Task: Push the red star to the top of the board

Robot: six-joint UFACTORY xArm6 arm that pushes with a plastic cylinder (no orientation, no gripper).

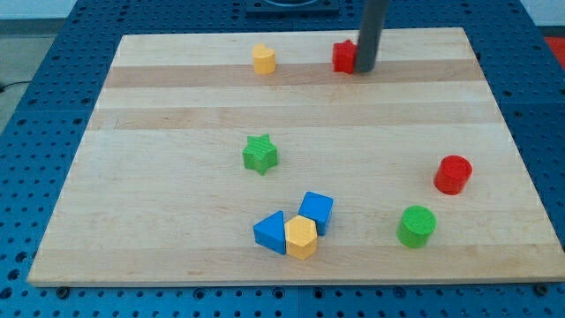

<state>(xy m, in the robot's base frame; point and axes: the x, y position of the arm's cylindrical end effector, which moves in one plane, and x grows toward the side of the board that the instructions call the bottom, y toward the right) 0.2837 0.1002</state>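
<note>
The red star [343,56] lies near the view's top edge of the wooden board [177,115], a little right of centre. My tip [364,68] stands at the star's right side, touching it or nearly so; the rod hides the star's right edge. A yellow block [264,59] sits to the star's left, apart from it.
A green star [259,154] lies mid-board. A blue triangle [271,232], a yellow hexagon [301,237] and a blue cube [316,211] cluster near the view's bottom. A red cylinder [453,174] and a green cylinder [416,226] stand at the right.
</note>
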